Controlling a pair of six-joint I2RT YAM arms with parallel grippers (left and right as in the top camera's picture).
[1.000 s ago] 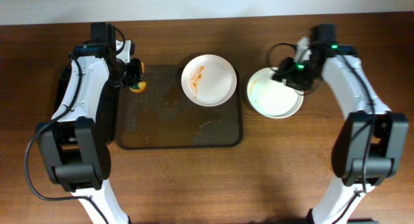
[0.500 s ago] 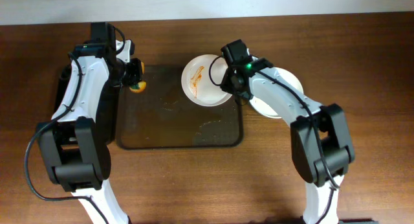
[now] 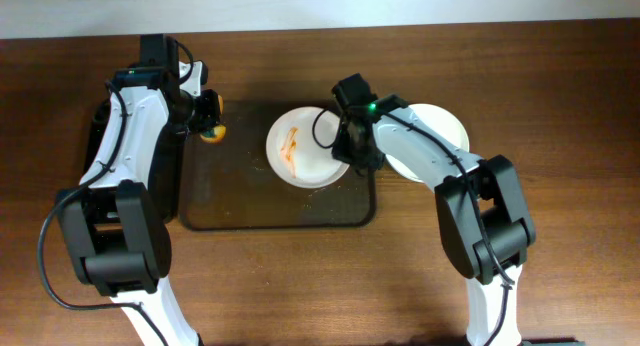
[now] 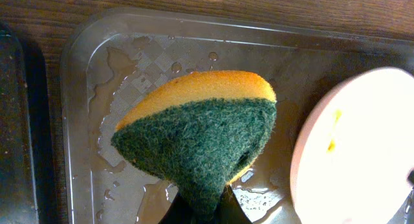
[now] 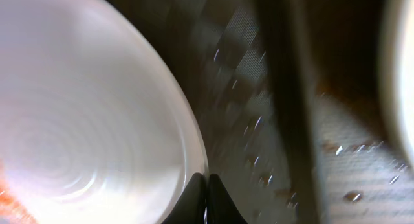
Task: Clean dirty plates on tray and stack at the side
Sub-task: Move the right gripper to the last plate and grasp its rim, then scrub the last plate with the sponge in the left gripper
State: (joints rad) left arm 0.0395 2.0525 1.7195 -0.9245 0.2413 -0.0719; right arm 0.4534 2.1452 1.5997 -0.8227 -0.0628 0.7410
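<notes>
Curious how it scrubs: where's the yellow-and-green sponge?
Overhead, the yellow-and-green sponge is held by the left gripper over the dark tray's far-left corner, left of the stained white plate.

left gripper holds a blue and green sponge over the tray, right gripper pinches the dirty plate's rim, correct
The sponge is orange and green, not blue; the left wrist view shows it. The left gripper holds it over the tray, and the right gripper pinches the rim of the dirty plate.

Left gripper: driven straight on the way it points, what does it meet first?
The sponge held by the left gripper leads and would likely press onto the wet tray floor first; the dirty plate sits aside. Depth unclear.
</notes>
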